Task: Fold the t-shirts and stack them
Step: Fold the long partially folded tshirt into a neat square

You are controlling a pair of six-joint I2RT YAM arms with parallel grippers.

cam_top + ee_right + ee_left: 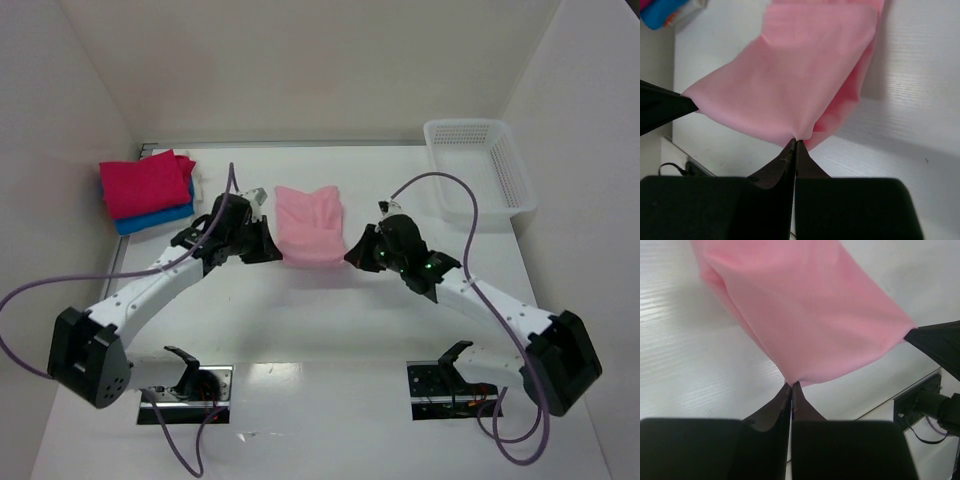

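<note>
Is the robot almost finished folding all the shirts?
Partly. A magenta shirt lies folded on a blue shirt at the back left. The left tool and right tool each pinch a near corner of the light pink shirt. Finishing its fold and stacking it is left.

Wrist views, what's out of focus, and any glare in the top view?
Left wrist: left tool body blurred, light pink t-shirt sharp. Right wrist: right tool blurred likewise, shirt shadow on the table. Top: soft glare on the table's near half.
</note>
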